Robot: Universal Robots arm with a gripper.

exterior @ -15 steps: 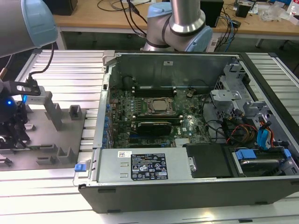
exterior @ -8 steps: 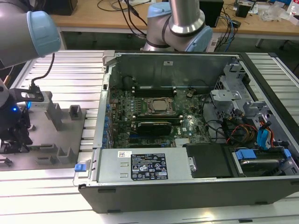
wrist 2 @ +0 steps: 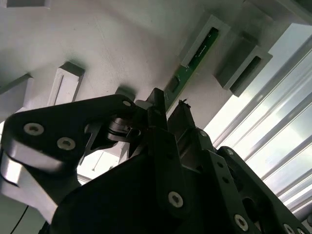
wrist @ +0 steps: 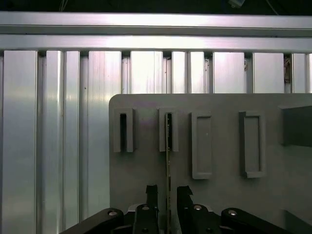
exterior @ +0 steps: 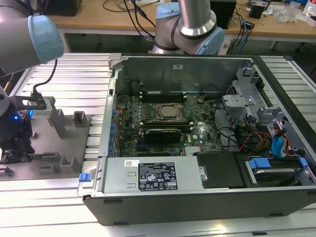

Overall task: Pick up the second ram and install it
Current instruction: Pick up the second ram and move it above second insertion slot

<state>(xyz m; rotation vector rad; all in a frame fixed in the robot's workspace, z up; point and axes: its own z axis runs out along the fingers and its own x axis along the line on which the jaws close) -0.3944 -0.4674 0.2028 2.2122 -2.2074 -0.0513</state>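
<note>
The gripper point(wrist: 167, 191) is straddling the memory stick point(wrist: 168, 161), fingers point(wrist: 151, 197) narrowly apart. The stick is standing on edge in a grey tray point(wrist: 224, 102) slot. A printed label point(exterior: 155, 177) is showing on the power supply point(exterior: 118, 180).

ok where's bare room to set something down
Bare table borders the tray and case along the exterior view's bottom; more past the tray's edge in the first wrist view. Crowded: blocks around the ram, straddled by the end effector, and inside the case.

Slatted table point(exterior: 44, 210) under tray point(exterior: 47, 170), computer case point(exterior: 148, 205)
</note>
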